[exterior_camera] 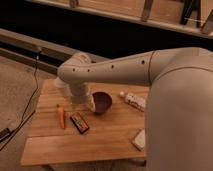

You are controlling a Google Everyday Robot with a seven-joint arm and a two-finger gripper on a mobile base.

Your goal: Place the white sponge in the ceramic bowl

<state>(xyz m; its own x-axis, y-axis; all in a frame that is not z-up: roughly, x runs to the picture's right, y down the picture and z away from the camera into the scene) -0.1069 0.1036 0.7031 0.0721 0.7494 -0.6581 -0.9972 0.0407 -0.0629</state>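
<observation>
The ceramic bowl (103, 102) is small, round and dark maroon, and stands near the middle of the wooden table (100, 142). The white sponge (139, 139) is an off-white block lying near the table's front right edge, partly cut off by my arm. My gripper (85, 104) hangs below the arm's bend, just left of the bowl and well above the table top. It is far from the sponge. Nothing shows in it.
An orange carrot (61, 116) and a dark snack bar (79, 122) lie left of the bowl. A white labelled tube (134, 100) lies right of the bowl. A white cup (59, 85) peeks out behind the arm. A black cable (27, 112) runs along the floor at left.
</observation>
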